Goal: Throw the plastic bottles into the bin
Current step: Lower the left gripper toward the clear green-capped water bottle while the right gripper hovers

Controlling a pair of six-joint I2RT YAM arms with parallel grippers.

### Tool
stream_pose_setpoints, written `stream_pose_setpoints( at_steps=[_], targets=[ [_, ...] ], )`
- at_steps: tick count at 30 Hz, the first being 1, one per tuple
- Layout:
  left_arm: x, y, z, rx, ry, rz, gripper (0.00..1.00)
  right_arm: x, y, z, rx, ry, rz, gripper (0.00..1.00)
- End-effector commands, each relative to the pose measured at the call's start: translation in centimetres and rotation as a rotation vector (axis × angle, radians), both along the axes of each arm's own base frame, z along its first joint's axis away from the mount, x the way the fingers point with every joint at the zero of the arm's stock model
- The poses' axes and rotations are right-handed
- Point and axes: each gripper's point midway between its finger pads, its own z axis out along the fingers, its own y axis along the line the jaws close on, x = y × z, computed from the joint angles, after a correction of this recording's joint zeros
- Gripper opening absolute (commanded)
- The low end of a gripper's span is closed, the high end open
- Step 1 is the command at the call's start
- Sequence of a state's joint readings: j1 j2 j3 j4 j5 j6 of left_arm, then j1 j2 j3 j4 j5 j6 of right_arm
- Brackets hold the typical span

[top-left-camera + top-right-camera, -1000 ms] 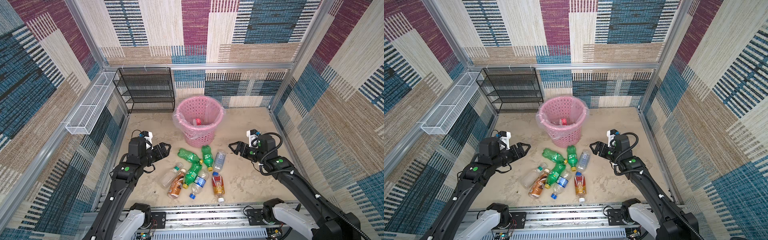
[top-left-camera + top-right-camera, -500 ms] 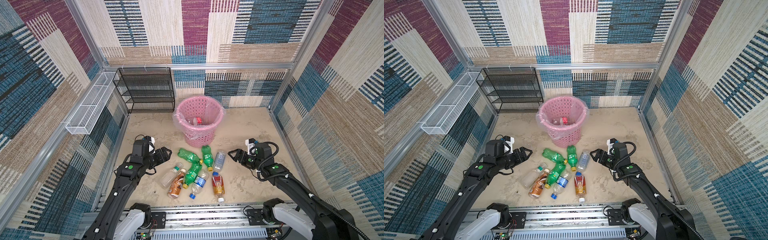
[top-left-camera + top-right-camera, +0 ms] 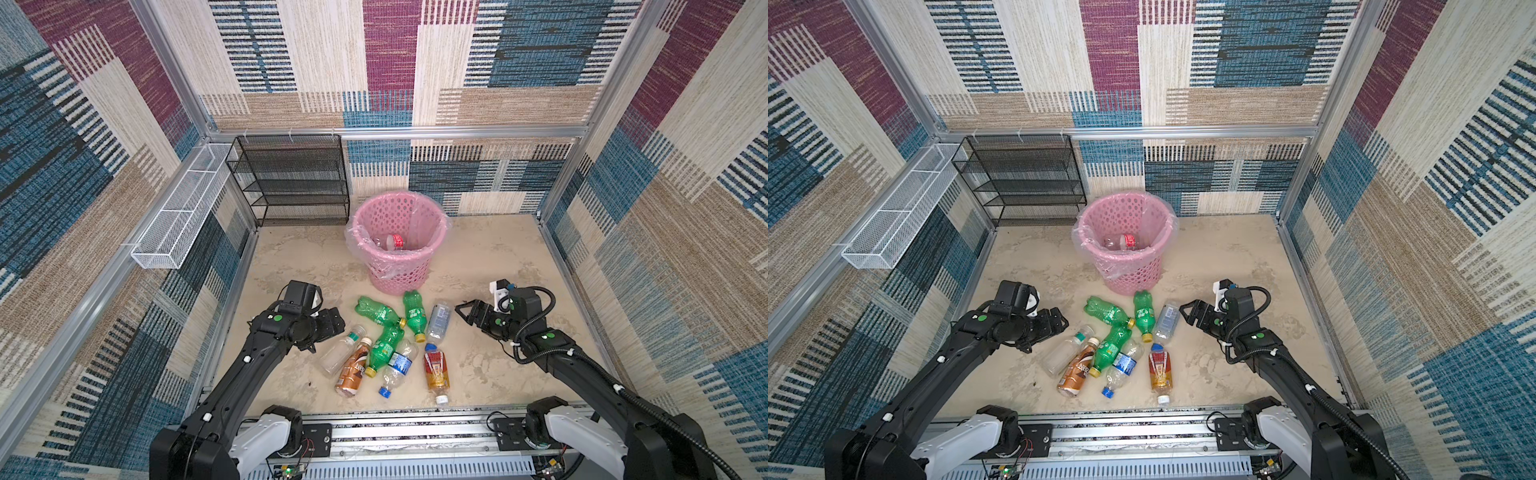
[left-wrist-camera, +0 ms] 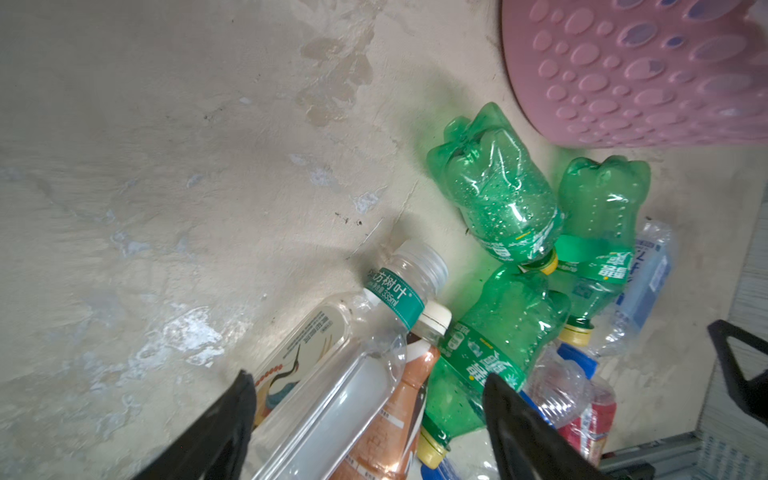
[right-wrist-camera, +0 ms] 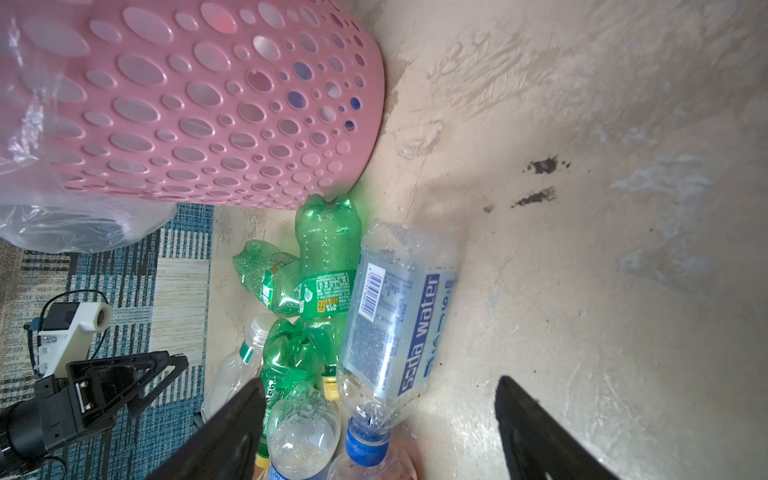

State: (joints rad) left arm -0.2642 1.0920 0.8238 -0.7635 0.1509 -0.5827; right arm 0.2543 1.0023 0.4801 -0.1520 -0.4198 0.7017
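Several plastic bottles lie in a heap on the floor in front of the pink bin (image 3: 399,274) (image 3: 1129,276). One red-labelled bottle (image 3: 395,241) lies inside the bin. My left gripper (image 3: 334,322) (image 4: 370,386) is open, its jaws either side of a clear bottle with a teal neck band (image 4: 353,374) (image 3: 343,351) and a brown bottle (image 4: 399,407). My right gripper (image 3: 463,311) (image 5: 380,384) is open at the cap end of the clear soda water bottle (image 5: 399,316) (image 3: 439,322). Green bottles (image 3: 414,309) lie between the two grippers.
A black mesh rack (image 3: 295,178) stands at the back wall left of the bin. A white wire basket (image 3: 178,220) hangs on the left wall. Patterned walls close in on every side, and a metal rail (image 3: 395,432) runs along the front edge.
Both grippers have come down and nearer to the heap of bottles. The left jaws now stand wider apart than before.
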Motion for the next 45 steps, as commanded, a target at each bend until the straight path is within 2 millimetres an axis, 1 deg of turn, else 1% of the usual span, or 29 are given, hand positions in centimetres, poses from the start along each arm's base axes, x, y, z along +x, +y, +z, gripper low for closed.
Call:
stream_pose_setpoints(
  at_steps=[1,4,8,17,25,34,39,45],
  targets=[
    [-1.0,1.0,-1.1,0.133,0.071,-0.04,0.9,0.5,0.4,0.5,0.015,-0.032,0.013,0.87],
    [-1.2,0.7,-2.4,0.153,0.115,-0.056,0.91,0.6,0.4,0.3,0.016,-0.03,0.016,0.87],
    [-1.3,0.5,-3.3,0.196,0.145,-0.076,0.92,0.6,0.5,0.4,0.015,-0.032,0.021,0.87],
    [-1.5,-0.2,-3.3,0.184,0.138,-0.105,0.92,0.4,0.3,0.1,-0.001,-0.034,0.02,0.88],
    [-2.3,-0.9,-3.9,0.181,0.174,-0.143,0.92,0.4,0.4,-0.2,0.006,-0.028,0.025,0.88],
    [-3.3,-0.5,-4.9,0.258,0.227,-0.17,0.92,0.3,0.4,-0.4,0.009,-0.024,0.025,0.88],
    [-3.5,-0.3,-5.1,0.294,0.236,-0.184,0.92,0.2,0.4,-0.7,0.007,-0.019,0.025,0.89],
    [-3.9,-0.9,-5.6,0.273,0.25,-0.204,0.93,0.1,0.3,-0.8,0.004,-0.017,0.022,0.89]
  ],
)
